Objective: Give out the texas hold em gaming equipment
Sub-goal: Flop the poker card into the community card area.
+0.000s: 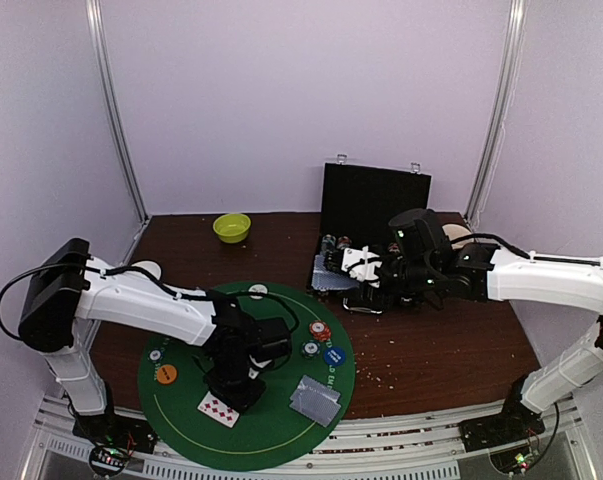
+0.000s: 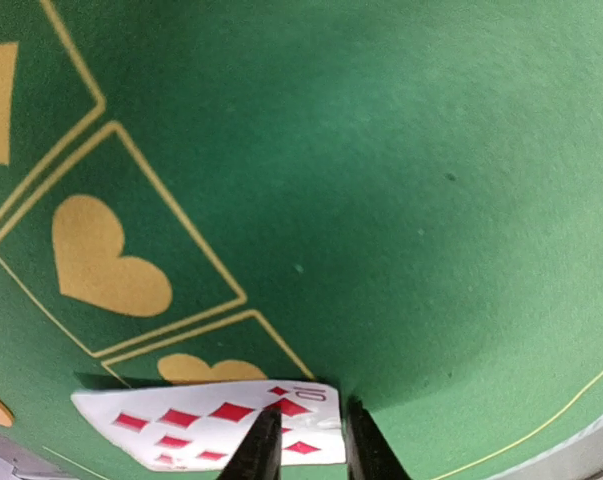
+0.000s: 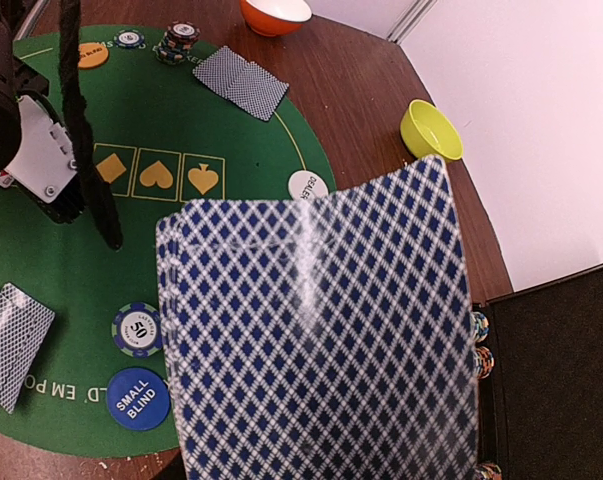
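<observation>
The brown surface (image 1: 451,350) carries a round green mat (image 1: 281,440) at lower centre of the overhead view, and much of the layout already lies on it. The open black case (image 1: 371,200) stands right of centre, higher up. Just in front of it the right pincer (image 1: 359,268) holds the deck (image 3: 311,340), whose blue diamond backs fill the lower half of the right wrist view.

I judge the dealing partway done. Two face-down pairs are out, one pair (image 3: 241,80) near the top of that view, the other pair (image 3: 6,340) at its left edge. A face-up ten of diamonds (image 2: 181,425) lies flat on the felt at the bottom of the left wrist view. The left pincer (image 2: 312,425) stands narrowly parted over its right end, so the card looks free rather than pinched.

The dealer disc (image 3: 307,185), small blind disc (image 3: 138,398), orange disc (image 3: 93,55) and chips (image 3: 179,38) are placed. Further board cards probably remain.

The deck hides the right pincer's fingers, the arm blocks most of the case's contents, and overhead the left arm covers one pair
</observation>
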